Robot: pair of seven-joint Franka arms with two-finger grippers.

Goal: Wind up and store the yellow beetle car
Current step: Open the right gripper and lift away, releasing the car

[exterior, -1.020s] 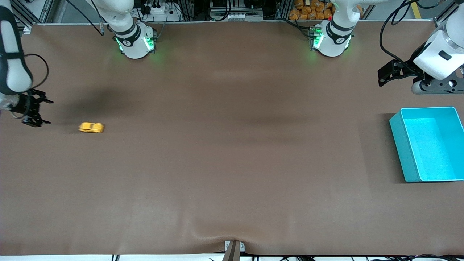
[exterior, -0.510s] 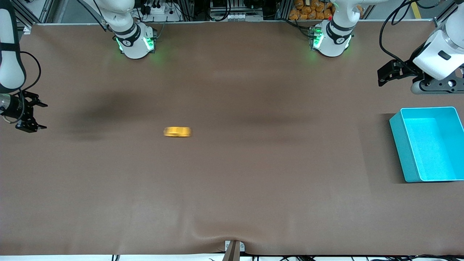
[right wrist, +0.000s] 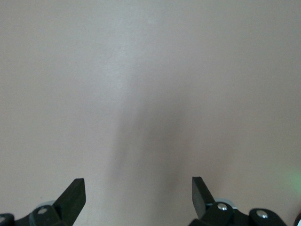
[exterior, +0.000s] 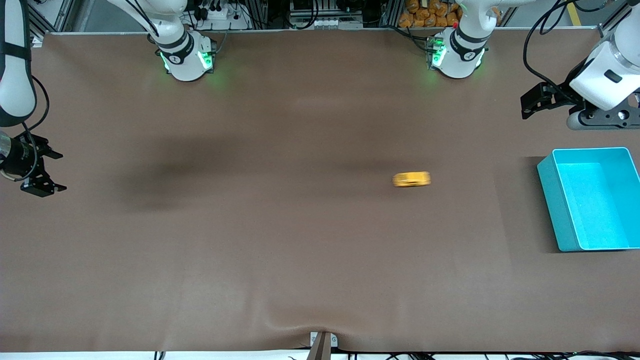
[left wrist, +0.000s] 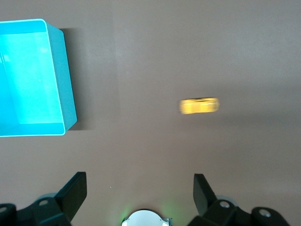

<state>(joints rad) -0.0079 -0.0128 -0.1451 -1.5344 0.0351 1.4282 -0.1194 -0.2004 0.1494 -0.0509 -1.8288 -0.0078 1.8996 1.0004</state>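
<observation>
A robotics lab: 2 white arm bases (exterior: 186, 57) with green lights bolted to a brown-covered table (exterior: 300, 250); just above the table's top edge, aluminium framing (exterior: 320, 10), cables and power strips.

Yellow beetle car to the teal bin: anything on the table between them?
Nothing visible. Only bare table lies between the yellow beetle car and the teal bin, which sits toward the left arm's end.

Black two-finger right gripper (exterior: 42, 171) hangs with fingers spread at the right arm's table end; black two-finger left gripper (exterior: 531, 104) hangs likewise, fingers apart.
</observation>
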